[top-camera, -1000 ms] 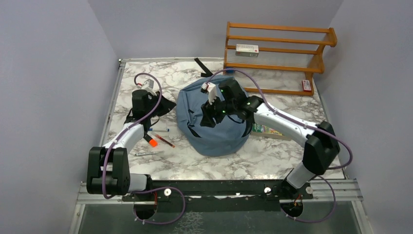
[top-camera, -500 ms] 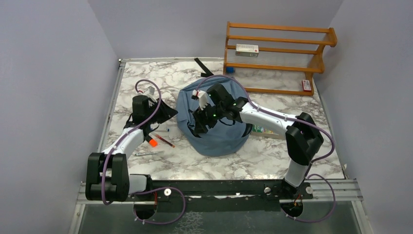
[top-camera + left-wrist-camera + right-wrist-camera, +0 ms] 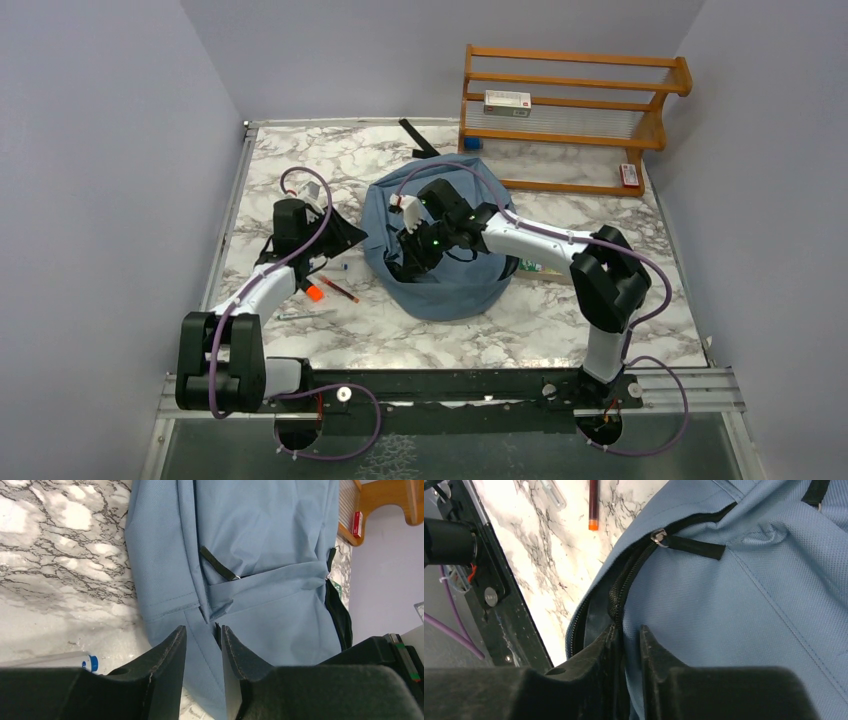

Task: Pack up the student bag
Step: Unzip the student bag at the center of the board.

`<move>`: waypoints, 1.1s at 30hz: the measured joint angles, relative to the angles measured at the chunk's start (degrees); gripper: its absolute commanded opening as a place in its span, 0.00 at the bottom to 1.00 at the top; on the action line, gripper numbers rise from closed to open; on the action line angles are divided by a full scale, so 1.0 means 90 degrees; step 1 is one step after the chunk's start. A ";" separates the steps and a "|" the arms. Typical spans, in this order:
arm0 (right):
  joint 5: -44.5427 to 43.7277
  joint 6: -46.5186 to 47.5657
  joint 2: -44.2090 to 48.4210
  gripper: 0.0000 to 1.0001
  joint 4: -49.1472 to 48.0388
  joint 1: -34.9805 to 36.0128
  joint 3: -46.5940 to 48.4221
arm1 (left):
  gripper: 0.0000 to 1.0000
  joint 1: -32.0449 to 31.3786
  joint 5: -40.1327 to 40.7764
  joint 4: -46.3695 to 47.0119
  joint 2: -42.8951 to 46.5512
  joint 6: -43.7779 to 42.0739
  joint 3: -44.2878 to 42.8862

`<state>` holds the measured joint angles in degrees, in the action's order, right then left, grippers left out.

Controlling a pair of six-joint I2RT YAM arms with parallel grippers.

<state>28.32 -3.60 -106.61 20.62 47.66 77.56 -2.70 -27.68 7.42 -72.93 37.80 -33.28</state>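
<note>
The top view looks down from high above and behind the near edge of the desk (image 3: 480,335), facing the far wall; it takes in the whole desk, with the wooden rack (image 3: 570,56) at the far right corner. The left wrist camera sits low over the left side, looking past its own jaws toward the right edge, close to the student bag (image 3: 260,555). The right wrist camera hangs very close over the bag's zipper, facing the near left corner. All three views share the bag and the marbled desk beside it
</note>
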 measured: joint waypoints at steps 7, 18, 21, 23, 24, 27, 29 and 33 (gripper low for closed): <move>-0.0012 0.0070 0.0100 0.01 -0.0262 -0.0002 -0.0194 | 0.36 -0.0005 -0.0034 -0.0007 -0.0019 0.0131 0.0138; -0.0209 0.0151 0.1450 0.00 -0.1418 -0.0002 -0.1132 | 0.37 -0.0046 -0.0075 0.0039 -0.0056 0.0714 0.0221; -0.0223 0.0231 0.1608 0.00 -0.1651 -0.0002 -0.1258 | 0.39 -0.0046 -0.0117 0.0170 -0.0053 0.1061 0.0284; -0.0223 0.0272 0.1632 0.00 -0.1751 -0.0002 -0.1343 | 0.39 -0.0046 -0.0138 0.0233 -0.0053 0.1248 0.0321; -0.0223 0.0321 0.1632 0.01 -0.1785 -0.0002 -0.1387 | 0.39 -0.0046 -0.0141 0.0265 -0.0056 0.1355 0.0330; -0.0223 0.0498 0.1632 0.01 -0.1841 -0.0002 -0.1547 | 0.40 -0.0049 -0.0148 0.0350 -0.0056 0.1523 0.0330; -0.0226 0.0622 0.1644 0.00 -0.1911 0.0002 -0.1715 | 0.40 -0.0049 -0.0160 0.0401 -0.0063 0.1576 0.0330; -0.0243 0.0891 0.1756 0.00 -0.2004 0.0007 -0.2152 | 0.40 -0.0061 -0.0209 0.0525 -0.0189 0.1642 0.0347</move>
<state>26.13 4.43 -90.80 2.59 47.72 58.19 -3.25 -29.56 12.14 -74.63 52.58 -30.15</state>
